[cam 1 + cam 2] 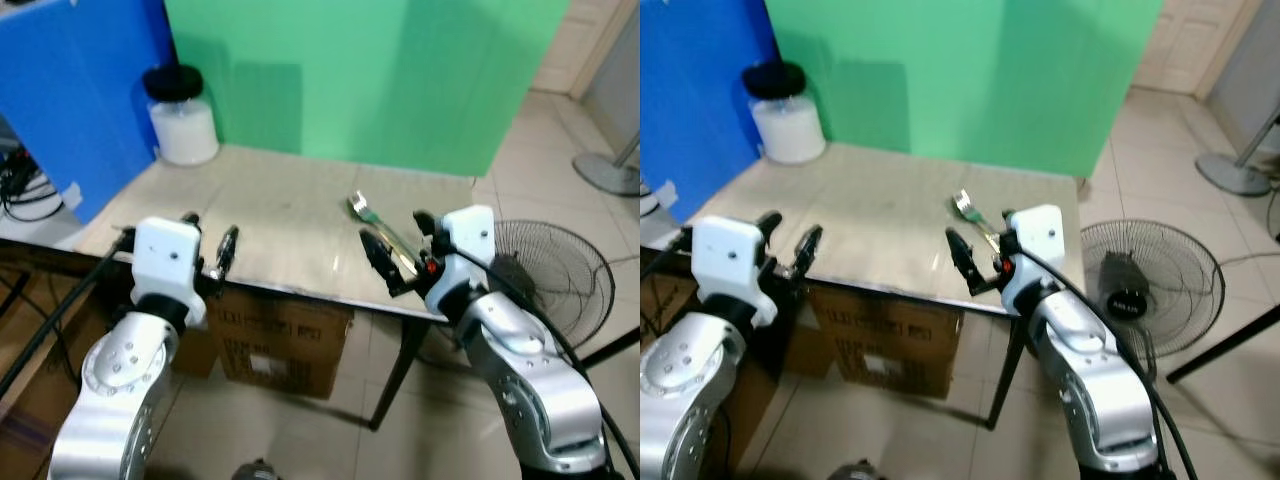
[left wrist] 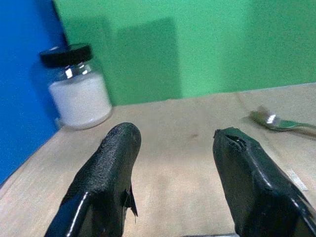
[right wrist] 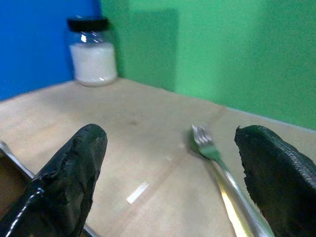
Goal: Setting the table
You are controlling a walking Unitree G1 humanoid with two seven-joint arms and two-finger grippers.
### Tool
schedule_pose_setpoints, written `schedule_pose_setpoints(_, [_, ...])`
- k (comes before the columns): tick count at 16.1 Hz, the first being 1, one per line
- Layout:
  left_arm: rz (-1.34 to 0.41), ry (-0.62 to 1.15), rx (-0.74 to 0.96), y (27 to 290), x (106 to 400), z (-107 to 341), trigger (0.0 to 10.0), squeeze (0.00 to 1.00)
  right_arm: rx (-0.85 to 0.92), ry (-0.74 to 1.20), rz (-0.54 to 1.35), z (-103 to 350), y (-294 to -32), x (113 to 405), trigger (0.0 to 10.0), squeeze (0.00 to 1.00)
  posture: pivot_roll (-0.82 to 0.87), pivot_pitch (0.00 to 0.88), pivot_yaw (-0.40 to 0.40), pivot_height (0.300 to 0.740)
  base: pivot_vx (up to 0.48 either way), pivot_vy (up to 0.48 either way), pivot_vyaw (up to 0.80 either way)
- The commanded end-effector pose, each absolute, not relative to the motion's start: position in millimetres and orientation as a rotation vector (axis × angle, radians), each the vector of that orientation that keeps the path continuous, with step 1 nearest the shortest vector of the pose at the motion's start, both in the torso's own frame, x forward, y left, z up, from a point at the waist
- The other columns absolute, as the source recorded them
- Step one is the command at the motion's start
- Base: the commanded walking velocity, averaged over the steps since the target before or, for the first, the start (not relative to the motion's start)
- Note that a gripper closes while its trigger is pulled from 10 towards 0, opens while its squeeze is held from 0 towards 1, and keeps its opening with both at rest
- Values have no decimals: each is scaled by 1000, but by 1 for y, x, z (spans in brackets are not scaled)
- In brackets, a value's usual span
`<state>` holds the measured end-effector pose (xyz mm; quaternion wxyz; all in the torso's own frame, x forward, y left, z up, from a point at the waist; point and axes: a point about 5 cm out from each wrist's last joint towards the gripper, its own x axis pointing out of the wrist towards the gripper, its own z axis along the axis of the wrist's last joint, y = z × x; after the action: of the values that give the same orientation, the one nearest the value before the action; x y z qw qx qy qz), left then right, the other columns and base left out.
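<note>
At the table's near edge [image 1: 300, 292], left gripper [image 1: 212, 240] hovers, jaws spread, nothing held. Near right: right gripper [image 1: 398, 255], jaws spread, fork [image 3: 217, 163] lying on the tabletop below its fingers, not pinched. Far left corner: white-filled jar [image 1: 182, 115], black lid, against blue panel [image 1: 80, 90].

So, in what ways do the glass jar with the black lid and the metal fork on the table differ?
The glass jar with the black lid stands upright at the table's far left corner; the silver metal fork lies flat near the right edge. The jar is bulky and holds something white; the fork is thin and shiny. The open right claw hovers above the fork's handle end; no claw is near the jar. Both rest on the beige table.
</note>
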<state>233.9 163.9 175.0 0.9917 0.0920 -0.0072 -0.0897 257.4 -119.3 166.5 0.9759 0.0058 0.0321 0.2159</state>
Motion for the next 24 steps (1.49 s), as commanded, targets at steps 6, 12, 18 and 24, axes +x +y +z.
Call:
schedule_pose_setpoints(6, [-220,-26,185,160,235,177,10000,0,26,111,429,163,-122,260,10000,1000,202,0,-24,727,213,0,-245])
schedule_pose_setpoints(12, [-227,-27,183,161,233,177,10000,0,-33,97,480,164,-116,262,10000,1000,207,0,-27,727,372,0,133])
schedule_pose_setpoints(18, [-247,-36,163,157,230,177,10000,0,-15,121,501,163,-118,263,10000,1000,208,0,-33,727,234,0,267])
schedule_pose_setpoints(24, [-524,65,223,142,220,166,10000,0,-39,185,630,169,-124,274,10000,0,192,0,-29,727,0,0,0])
